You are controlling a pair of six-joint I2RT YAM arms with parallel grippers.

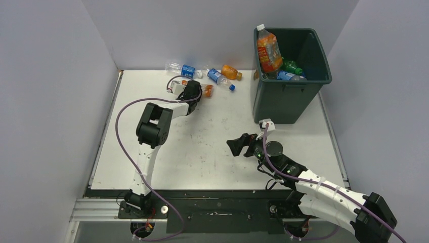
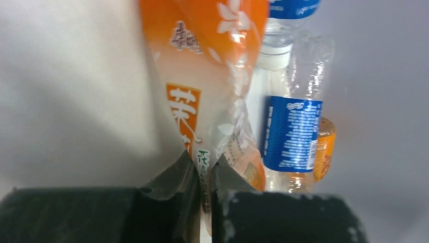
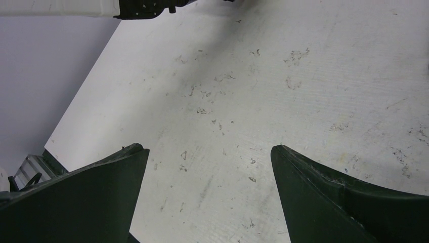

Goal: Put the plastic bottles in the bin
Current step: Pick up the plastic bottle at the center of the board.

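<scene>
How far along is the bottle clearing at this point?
Done: a large orange bottle and others sit in the green bin. In hand: the left gripper is shut on an orange-labelled bottle; the right gripper is open, empty. Left: three loose bottles at the table far edge.
</scene>
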